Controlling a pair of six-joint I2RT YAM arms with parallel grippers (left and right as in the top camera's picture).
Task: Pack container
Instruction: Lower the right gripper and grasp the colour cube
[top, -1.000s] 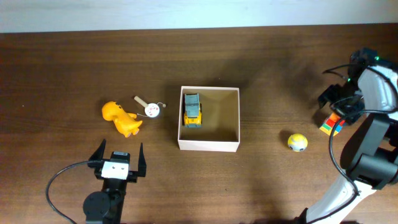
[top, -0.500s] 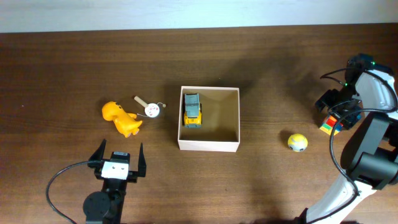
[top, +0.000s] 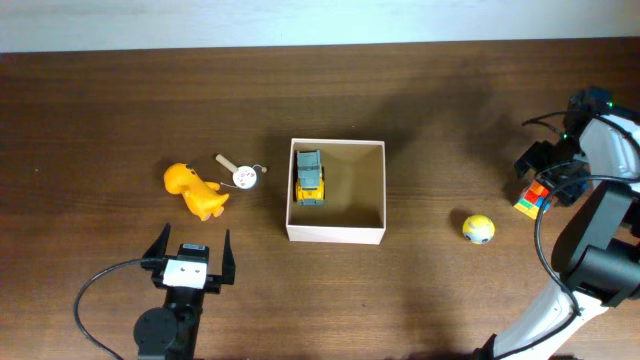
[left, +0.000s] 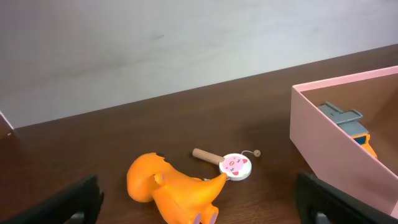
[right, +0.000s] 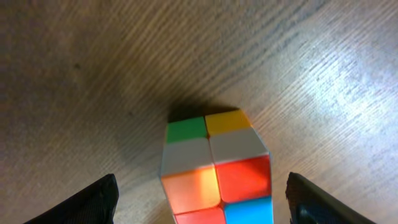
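One yellow toy truck (top: 310, 178) inside container (top: 336, 235), near left wall

A dark wood-grain table (top: 100, 110) under a pale wall (top: 300, 20) carries a scatter of toys. On the left, an orange dinosaur figure (top: 195, 191) lies on its side, with a small white disc on a wooden stick (top: 240, 172) just beside it, its face printed in pink. A yellow-and-grey toy truck (top: 310, 178) sits inside the container (top: 335, 236), against its left wall. On the right rests a yellow ball (top: 478, 228), close to a colour-tiled puzzle cube (right: 216, 171) near the table's edge — green, yellow, white, orange, red and blue squares showing.
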